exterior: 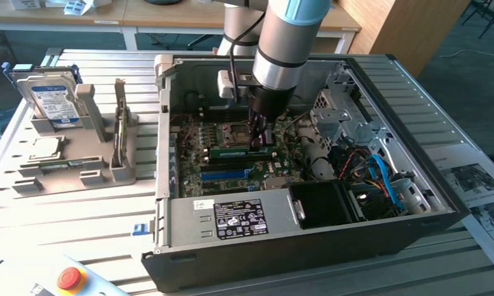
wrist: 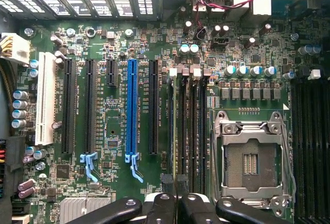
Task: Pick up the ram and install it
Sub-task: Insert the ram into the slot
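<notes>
The ram [exterior: 240, 150], a thin green stick, stands on its long edge across the motherboard's memory slots inside the open computer case [exterior: 168, 142]. My gripper [exterior: 260, 139] reaches straight down into the case, and its dark fingers are shut on the ram's top edge, toward the end on the exterior view's right. In the wrist view the black fingers [wrist: 160, 208] meet at my gripper [wrist: 178, 203], directly over the row of black memory slots [wrist: 188, 126]. There I cannot tell the ram's thin edge apart from the slots.
The CPU socket [exterior: 234, 131] [wrist: 252, 157] lies beside the memory slots, with a blue slot [exterior: 226, 174] [wrist: 132, 110] further off. The power supply [exterior: 238, 219] and cables [exterior: 378, 176] crowd the case. A grey fixture [exterior: 74, 166] holds a hard drive [exterior: 53, 102] and an upright card [exterior: 121, 117]. A red button [exterior: 69, 279] sits in front.
</notes>
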Available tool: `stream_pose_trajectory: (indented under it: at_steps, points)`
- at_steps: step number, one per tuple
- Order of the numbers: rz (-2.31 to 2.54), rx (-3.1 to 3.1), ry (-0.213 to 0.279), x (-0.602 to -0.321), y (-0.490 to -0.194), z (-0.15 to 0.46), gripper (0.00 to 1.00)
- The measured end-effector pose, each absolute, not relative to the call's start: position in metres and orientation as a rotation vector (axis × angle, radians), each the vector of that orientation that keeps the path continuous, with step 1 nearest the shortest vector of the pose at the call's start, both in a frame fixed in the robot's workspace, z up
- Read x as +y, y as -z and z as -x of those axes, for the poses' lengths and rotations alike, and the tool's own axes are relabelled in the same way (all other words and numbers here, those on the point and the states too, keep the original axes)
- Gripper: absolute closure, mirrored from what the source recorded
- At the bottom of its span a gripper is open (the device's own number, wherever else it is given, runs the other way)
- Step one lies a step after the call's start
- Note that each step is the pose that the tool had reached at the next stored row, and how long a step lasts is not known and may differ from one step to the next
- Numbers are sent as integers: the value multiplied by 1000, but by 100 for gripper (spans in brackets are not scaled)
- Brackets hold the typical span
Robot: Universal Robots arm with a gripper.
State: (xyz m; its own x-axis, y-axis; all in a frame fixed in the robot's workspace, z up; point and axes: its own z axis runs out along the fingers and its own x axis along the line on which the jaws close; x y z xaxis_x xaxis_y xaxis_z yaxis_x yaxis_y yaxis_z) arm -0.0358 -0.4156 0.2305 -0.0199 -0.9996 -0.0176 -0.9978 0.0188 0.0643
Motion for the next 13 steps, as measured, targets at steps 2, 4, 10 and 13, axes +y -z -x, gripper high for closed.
stream_pose_trajectory:
  at_steps: [2, 4, 10, 13]
  points:
    - [-2176, -2219, 91, -416, -230, 36, 88]
    - [-2176, -2219, 91, -416, -230, 36, 88]
    - [-2176, -2219, 91, -416, -228, 36, 88]
    - [-2176, -2219, 91, -416, -227, 36, 88]
